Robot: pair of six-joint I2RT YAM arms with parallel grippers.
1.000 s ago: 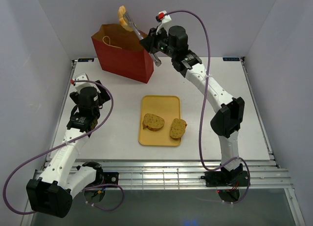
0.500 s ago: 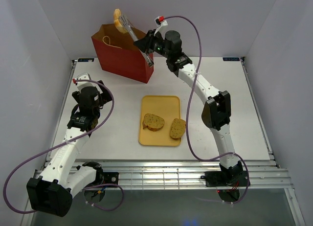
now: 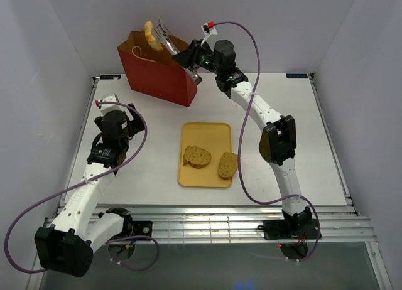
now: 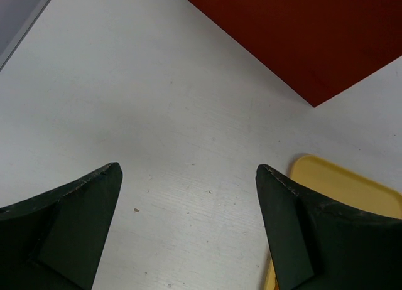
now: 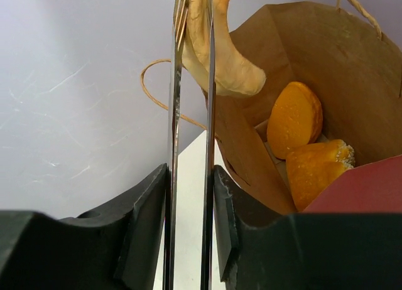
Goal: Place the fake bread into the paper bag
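My right tool (image 5: 191, 189) is opening on metal tongs (image 5: 174, 114). Past its tips, the tongs are letting go of a pale bread piece (image 5: 229, 64) over the rim of the open paper bag (image 5: 301, 45). Two orange rolls (image 5: 295, 117) lie farther down inside. My left tool (image 4: 188, 169) is spread above the bench (image 4: 157, 95), with a yellow tray (image 4: 352, 183) to its right and the bag ahead.

paper bag (image 3: 157, 76) mouth open upward, string handle (image 5: 143, 84) looping beside the rim, two orange rolls (image 5: 295, 117) inside, tray (image 3: 207, 136) mid-table
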